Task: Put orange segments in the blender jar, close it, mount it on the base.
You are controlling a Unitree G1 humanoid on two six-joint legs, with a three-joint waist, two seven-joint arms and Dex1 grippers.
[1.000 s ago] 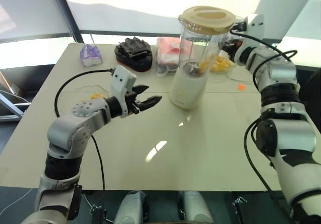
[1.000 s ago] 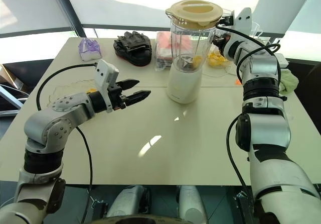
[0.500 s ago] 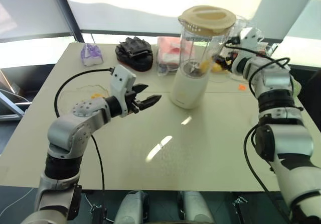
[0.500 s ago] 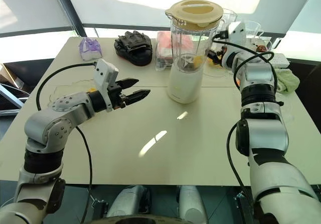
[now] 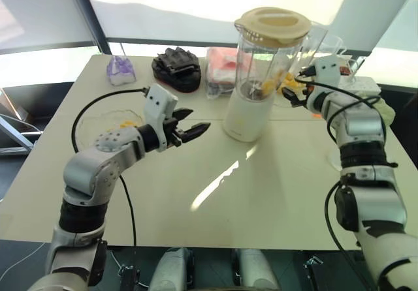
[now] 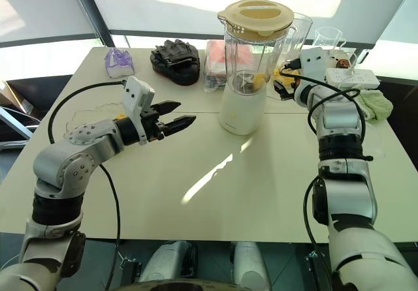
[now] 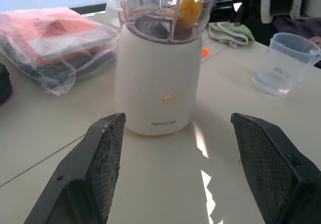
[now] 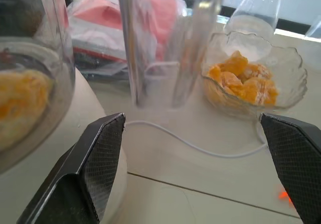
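Lidded blender jar (image 5: pixel 264 62) seated on the base (image 5: pixel 246 117), both grippers released.

The jar stands upright on the cream base at the middle of the table (image 5: pixel 274 193), its cream lid (image 5: pixel 273 23) on top and a few orange segments (image 7: pixel 186 10) lying at its bottom by the blade. The left gripper (image 5: pixel 196 132) hangs to the left of the base, apart from it, its 2 fingers spread and empty. The right gripper (image 6: pixel 282 87) sits just right of the jar with its fingers wide apart, grasping nothing. Behind the jar on its right a glass bowl (image 8: pixel 281 91) holds more orange pieces. A tiny orange scrap (image 8: pixel 284 195) lies on the table near that bowl.
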